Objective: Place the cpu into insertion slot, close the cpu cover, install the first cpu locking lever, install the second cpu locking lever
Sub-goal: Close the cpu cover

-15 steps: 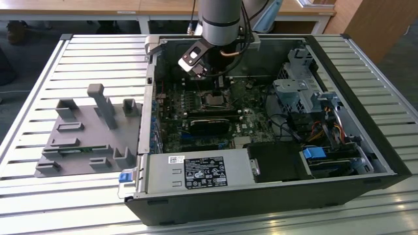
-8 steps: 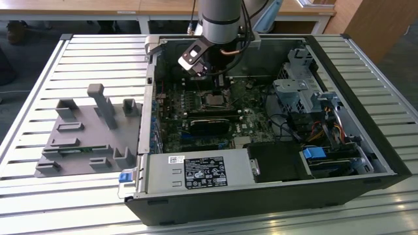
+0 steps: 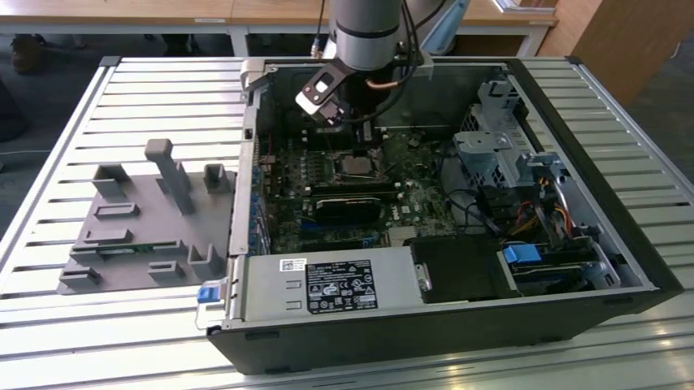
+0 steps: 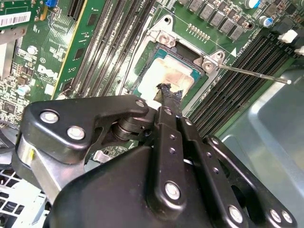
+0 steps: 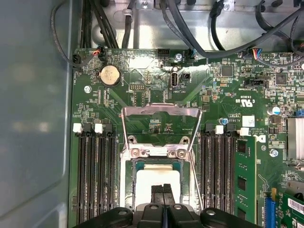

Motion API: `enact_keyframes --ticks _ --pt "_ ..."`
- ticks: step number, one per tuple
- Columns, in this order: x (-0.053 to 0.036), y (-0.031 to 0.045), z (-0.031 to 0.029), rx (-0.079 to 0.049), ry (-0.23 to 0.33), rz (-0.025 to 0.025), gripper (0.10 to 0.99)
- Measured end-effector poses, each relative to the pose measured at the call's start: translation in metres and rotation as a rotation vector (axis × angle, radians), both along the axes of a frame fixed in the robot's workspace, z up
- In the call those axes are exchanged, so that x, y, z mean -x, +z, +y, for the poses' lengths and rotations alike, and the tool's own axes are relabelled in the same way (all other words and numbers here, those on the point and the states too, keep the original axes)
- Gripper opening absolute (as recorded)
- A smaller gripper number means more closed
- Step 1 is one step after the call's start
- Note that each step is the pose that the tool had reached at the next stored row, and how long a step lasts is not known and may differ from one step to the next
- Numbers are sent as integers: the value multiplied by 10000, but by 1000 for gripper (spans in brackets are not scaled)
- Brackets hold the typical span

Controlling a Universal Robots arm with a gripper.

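The cpu (image 5: 156,179) (image 4: 167,76) lies flat in the insertion slot (image 5: 127,183), its dull silver top showing smeared paste. In the exterior view it is a small silver square (image 3: 353,166) on the board. My gripper (image 5: 163,190) (image 4: 169,93) (image 3: 358,134) hangs straight over it, shut, with nothing between the taped black fingertips, which sit at or just above the chip's top. The cpu cover (image 5: 160,110) stands tipped back open beyond the socket's hinge bracket. One thin locking lever (image 4: 251,73) sticks out sideways, unlatched; a lever (image 5: 195,178) also runs along the socket's side.
Black memory slots (image 5: 95,175) (image 5: 216,175) flank the socket. The open case holds a grey power supply (image 3: 325,284), a drive cage (image 3: 499,150) and cable bundles (image 3: 542,215). A grey fixture plate (image 3: 141,219) lies on the slatted table at the exterior view's left.
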State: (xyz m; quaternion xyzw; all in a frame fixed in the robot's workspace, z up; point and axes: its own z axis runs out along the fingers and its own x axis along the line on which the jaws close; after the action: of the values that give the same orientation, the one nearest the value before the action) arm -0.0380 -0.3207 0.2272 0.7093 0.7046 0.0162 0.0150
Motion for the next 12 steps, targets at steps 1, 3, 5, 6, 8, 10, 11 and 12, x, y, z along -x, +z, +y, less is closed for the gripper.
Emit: enact_keyframes --ticks 1,3,5,6,8,10,11,12 --pt "0 6 0 0 0 1 118" --pt "0 20 0 1 0 1 118" --pt "0 33 0 1 0 1 118" --pt "0 40 0 3 -1 2 118" --pt "0 55 0 4 0 5 118" --pt "0 80 0 9 -1 23 118" --pt "0 91 0 8 -2 28 118" --pt "-1 105 0 9 -1 36 118"
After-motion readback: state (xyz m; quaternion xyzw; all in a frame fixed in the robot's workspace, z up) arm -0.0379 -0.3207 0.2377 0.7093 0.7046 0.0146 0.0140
